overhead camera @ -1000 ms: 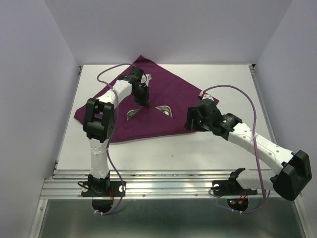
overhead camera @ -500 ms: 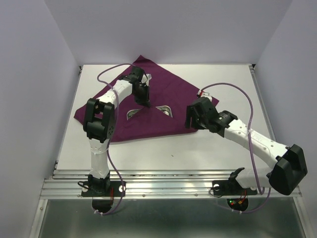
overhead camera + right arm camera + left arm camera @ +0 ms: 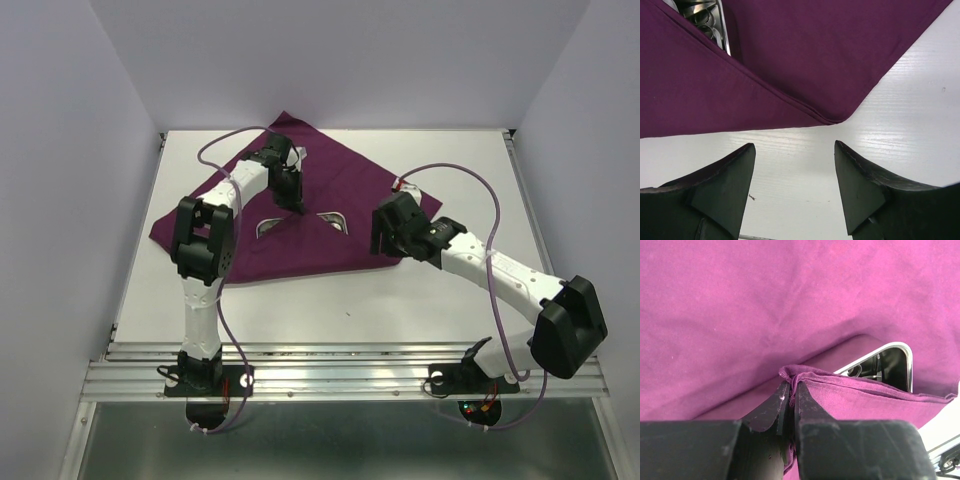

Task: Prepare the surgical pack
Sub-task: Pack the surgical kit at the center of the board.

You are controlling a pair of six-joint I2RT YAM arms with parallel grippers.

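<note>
Cloth: large dark purple square cloth point(image 3: 340, 185), lying from table centre toward 11 o'clock, folded over the tray.
Tray: small shiny steel rectangular tray point(image 3: 335, 221), mid-cloth, only two rim ends showing; thin metal instruments point(image 3: 702, 19) inside.
Left gripper point(image 3: 791, 387): clenched on a gathered cloth edge above the tray.
Right gripper point(image 3: 794, 150): released, jaws wide, over bare white table point(image 3: 890, 125), just short of the cloth's 3 o'clock corner.
Risk, left: the thin pinch may slip and drop the fold; a hard pull may drag the tray.
Risk, right: jaws may push the flat corner rather than catch it.
In the way: purple cable point(image 3: 496, 210) looping at 2 o'clock; left arm point(image 3: 245, 185) across the cloth's 9 o'clock half.
Gauze: none visible.
</note>
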